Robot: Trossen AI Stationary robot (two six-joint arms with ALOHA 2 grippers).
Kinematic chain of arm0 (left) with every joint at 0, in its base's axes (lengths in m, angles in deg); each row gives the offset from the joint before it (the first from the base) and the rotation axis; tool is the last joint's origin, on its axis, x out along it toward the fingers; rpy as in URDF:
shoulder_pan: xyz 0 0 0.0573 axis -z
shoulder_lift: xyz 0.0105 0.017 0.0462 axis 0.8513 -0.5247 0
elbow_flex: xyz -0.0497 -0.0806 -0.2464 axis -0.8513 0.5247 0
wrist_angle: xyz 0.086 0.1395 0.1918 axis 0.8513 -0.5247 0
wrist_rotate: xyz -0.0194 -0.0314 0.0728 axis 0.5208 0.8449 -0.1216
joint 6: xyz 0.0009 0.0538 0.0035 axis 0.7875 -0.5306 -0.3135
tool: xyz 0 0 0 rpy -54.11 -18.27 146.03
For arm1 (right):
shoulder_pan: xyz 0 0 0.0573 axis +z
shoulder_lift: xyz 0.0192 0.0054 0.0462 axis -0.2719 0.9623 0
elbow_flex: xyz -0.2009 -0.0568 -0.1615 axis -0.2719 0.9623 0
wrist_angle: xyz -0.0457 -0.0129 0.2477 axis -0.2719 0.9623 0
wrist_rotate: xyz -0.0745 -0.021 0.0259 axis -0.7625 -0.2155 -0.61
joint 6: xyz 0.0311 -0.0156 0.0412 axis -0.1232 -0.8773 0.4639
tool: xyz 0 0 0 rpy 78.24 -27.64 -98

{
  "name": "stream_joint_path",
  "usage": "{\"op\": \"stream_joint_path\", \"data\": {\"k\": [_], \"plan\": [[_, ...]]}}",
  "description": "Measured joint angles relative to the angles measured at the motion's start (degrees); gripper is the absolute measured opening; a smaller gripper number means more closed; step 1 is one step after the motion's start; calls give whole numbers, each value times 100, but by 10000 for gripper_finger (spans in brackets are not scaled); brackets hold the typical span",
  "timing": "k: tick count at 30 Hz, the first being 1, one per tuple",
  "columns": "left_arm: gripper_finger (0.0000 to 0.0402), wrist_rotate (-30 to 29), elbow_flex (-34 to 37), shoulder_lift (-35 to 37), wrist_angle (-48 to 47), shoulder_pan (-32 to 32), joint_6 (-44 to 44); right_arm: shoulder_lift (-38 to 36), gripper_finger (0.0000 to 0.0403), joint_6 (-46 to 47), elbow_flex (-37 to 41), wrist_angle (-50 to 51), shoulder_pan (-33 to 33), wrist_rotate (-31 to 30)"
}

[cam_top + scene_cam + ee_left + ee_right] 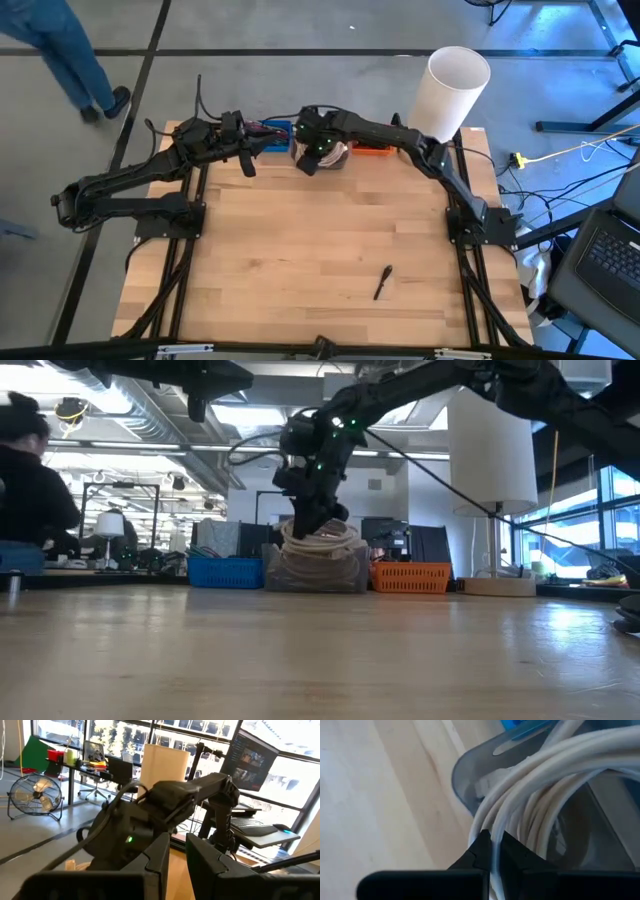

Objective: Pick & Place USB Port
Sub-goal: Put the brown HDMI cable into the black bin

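A coil of white cable [540, 780] lies in a clear bin [462, 780] at the table's far edge, rising above the bin's rim [318, 565] in the low view. My right gripper [495, 851] reaches into that bin from above [318, 158] and is shut on one cable strand. My left gripper [178, 855] hangs in the air to the left of the bin [247, 162], near a blue basket [275, 135]. Its fingers stand a narrow gap apart and touch nothing. A small black stick-like piece [383, 282] lies flat on the near right of the table. My right gripper pinches a single white strand [494, 837] of the coil between its two fingertips, at the coil's outer loop near the bin's wall. The fingers come from above, pointing down [312, 520]. The rest of the coil still lies in the bin.
A blue basket [225, 570] and an orange basket [410, 576] flank the clear bin along the far edge. A tall white cylinder [450, 88] stands at the far right corner. The wide wooden tabletop [300, 250] lies in front. People show beyond the table.
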Motion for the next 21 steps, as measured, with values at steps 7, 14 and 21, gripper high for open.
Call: {"op": "stream_joint_path", "data": {"k": [7,14,21], "plan": [[52,2,0,1,-4,-1,9,208,15,-157,0,-188,-92,-174],[53,7,0,1,-11,0,9,215,65,-51,-219,-119,-99,-380],[47,8,0,0,-17,0,9,215,155,24,-864,251,-74,-407]]}}
